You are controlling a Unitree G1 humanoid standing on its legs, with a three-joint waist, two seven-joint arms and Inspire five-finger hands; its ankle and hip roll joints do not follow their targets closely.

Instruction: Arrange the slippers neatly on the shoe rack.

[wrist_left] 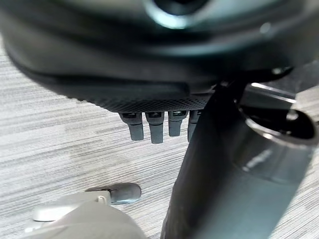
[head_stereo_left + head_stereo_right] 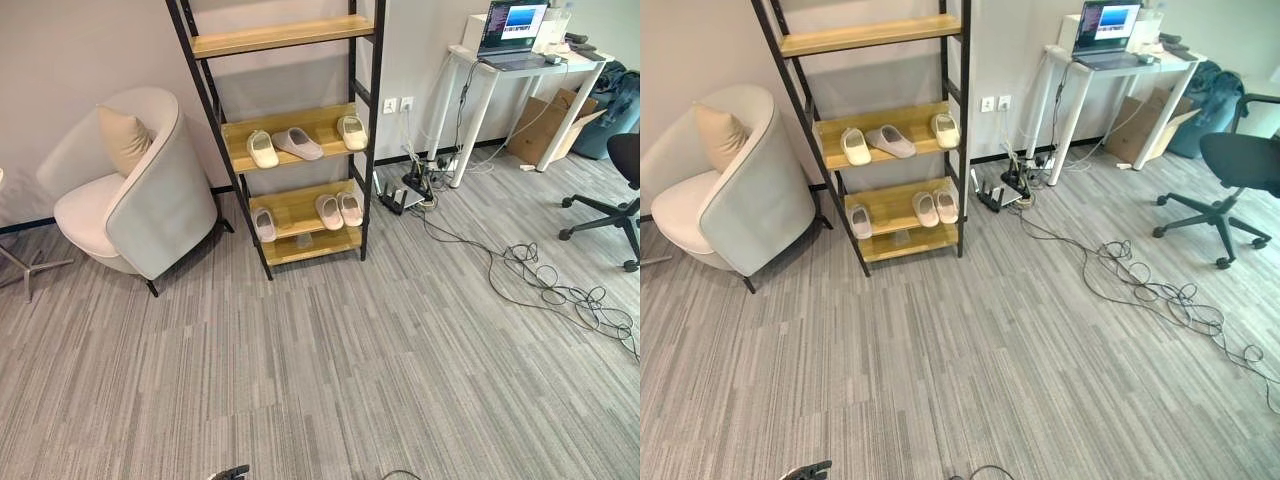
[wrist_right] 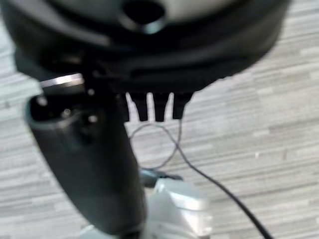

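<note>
The shoe rack (image 2: 365, 150) has a black frame and wooden shelves and stands against the far wall. Its middle shelf carries a cream slipper (image 2: 262, 149), a grey-pink slipper (image 2: 298, 143) lying at an angle, and another cream slipper (image 2: 351, 131). On the lower shelf one pale slipper (image 2: 264, 224) lies at the left, and a pair (image 2: 339, 210) lies side by side at the right. The top shelf (image 2: 280, 37) is bare. My left hand (image 1: 149, 127) hangs over the carpet with straight fingers and holds nothing. My right hand (image 3: 149, 107) hangs the same way, open and far from the rack.
A pale armchair (image 2: 150, 210) with a cushion stands left of the rack. Right of it are a white desk (image 2: 470, 70) with a laptop (image 2: 512, 28), a cardboard box (image 2: 545, 125) and a black office chair (image 2: 620, 205). Cables (image 2: 550, 285) trail across the grey carpet.
</note>
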